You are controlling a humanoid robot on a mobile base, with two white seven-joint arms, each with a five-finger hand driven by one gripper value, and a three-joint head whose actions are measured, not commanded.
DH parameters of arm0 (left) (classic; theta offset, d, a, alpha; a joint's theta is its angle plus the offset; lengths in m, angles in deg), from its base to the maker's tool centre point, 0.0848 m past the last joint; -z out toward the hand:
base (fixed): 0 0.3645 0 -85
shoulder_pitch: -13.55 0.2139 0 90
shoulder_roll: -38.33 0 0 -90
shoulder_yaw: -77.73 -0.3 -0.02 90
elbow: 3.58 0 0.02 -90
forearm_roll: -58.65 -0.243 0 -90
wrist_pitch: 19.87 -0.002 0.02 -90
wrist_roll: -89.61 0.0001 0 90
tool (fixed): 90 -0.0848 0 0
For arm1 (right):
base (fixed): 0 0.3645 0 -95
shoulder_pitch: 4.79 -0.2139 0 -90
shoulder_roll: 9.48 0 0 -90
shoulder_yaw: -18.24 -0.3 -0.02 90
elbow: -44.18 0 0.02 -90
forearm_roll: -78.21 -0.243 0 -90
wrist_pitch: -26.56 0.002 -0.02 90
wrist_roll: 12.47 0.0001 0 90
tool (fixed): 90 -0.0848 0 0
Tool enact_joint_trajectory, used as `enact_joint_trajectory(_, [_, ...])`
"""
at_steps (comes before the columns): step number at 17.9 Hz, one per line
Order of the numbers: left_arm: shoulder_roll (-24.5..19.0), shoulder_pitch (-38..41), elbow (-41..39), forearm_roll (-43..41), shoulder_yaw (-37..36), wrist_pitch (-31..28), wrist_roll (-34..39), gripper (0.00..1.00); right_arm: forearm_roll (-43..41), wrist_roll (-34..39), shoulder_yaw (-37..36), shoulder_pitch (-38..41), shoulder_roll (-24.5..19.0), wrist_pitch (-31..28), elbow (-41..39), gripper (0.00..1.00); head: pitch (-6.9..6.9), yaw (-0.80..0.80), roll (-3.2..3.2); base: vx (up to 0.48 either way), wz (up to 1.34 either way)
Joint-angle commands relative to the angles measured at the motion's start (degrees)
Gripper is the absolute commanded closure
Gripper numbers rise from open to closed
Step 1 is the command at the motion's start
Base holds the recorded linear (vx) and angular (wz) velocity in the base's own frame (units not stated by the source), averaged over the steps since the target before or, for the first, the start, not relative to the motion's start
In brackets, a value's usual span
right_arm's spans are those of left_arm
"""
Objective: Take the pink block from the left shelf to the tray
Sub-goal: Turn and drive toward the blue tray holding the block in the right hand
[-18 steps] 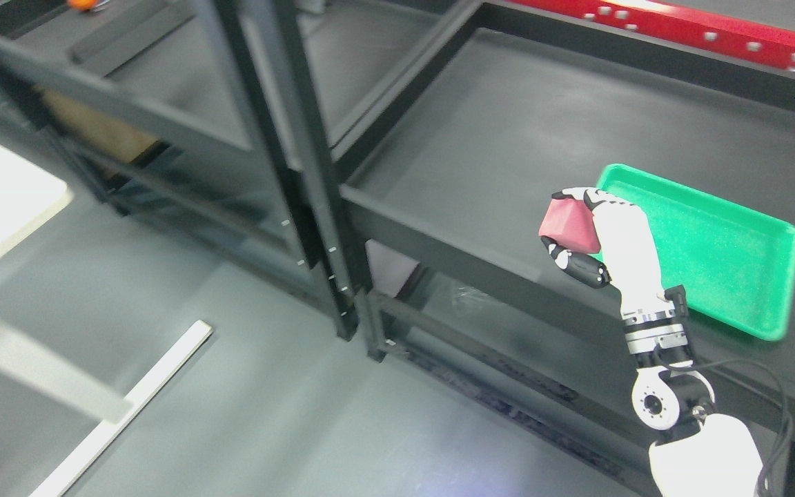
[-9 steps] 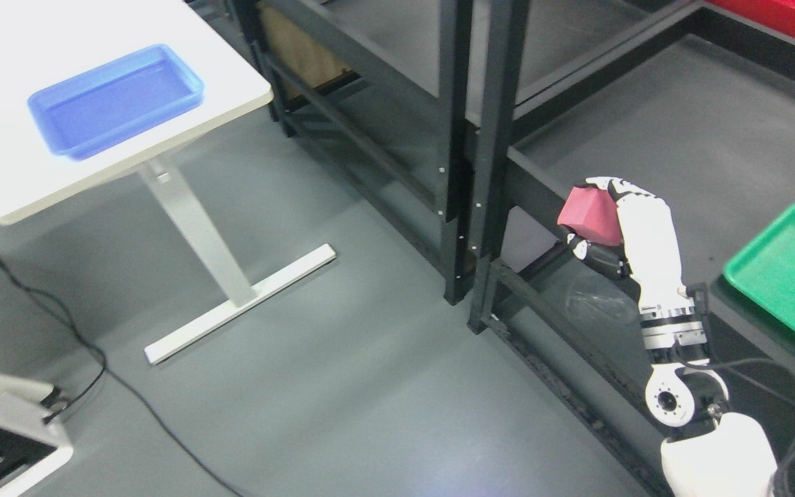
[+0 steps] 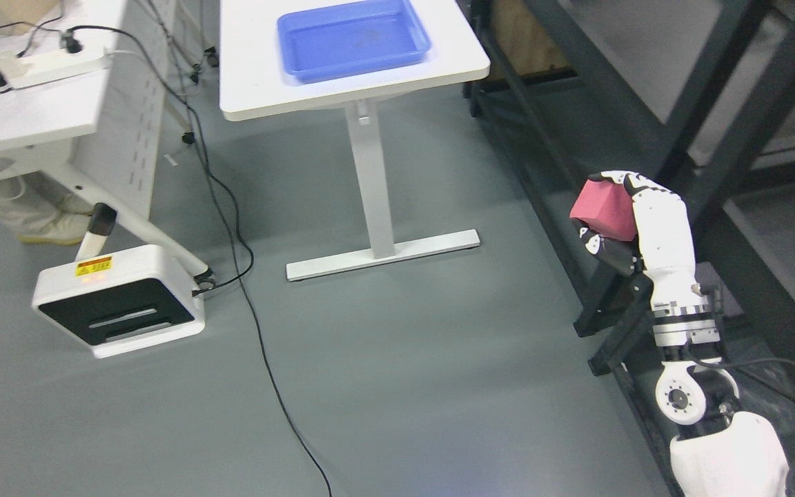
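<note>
right hand [image 3: 635,224], white with black joints, fingers curled tight around one pink angular block [image 3: 604,209], held upright above the grey floor beside the black metal shelf frame [image 3: 735,138]. one blue rectangular plastic tray [image 3: 354,38] lies on the white table near the middle of its front edge.

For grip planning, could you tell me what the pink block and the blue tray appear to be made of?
The pink block, held in the right hand, looks like matte foam or soft plastic: flat, even colour with no shine. The blue tray on the white table looks like moulded plastic, with a uniform colour, rounded corners and a faint sheen.
</note>
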State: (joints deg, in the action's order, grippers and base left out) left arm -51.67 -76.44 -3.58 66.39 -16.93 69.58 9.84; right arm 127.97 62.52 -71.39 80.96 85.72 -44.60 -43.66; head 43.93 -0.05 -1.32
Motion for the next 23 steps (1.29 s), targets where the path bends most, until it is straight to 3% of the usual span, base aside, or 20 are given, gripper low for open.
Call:
enact_joint_trajectory(1, [-1.0,-1.7,-1.0,0.0,0.0,0.0,0.0,0.00,-2.2,-0.8,-0.7,0.5,0.8,2.4,-0.1,0.96,0.00,0.00,0.00,0.085,0.83])
enact_joint_trajectory(10, [-1.0,-1.7,-1.0,0.0,0.0,0.0,0.0,0.00,-2.4,-0.8,-0.9,0.9,0.5,5.1,-1.1,0.97,0.00,0.00,0.00,0.150,0.43])
enact_joint_trajectory(23, [-1.0,-1.8,-1.0,0.0,0.0,0.0,0.0,0.00,-2.4,-0.8,1.1,2.0,-0.6,7.6,-1.1,0.98,0.01,0.00,0.00,0.206,0.00])
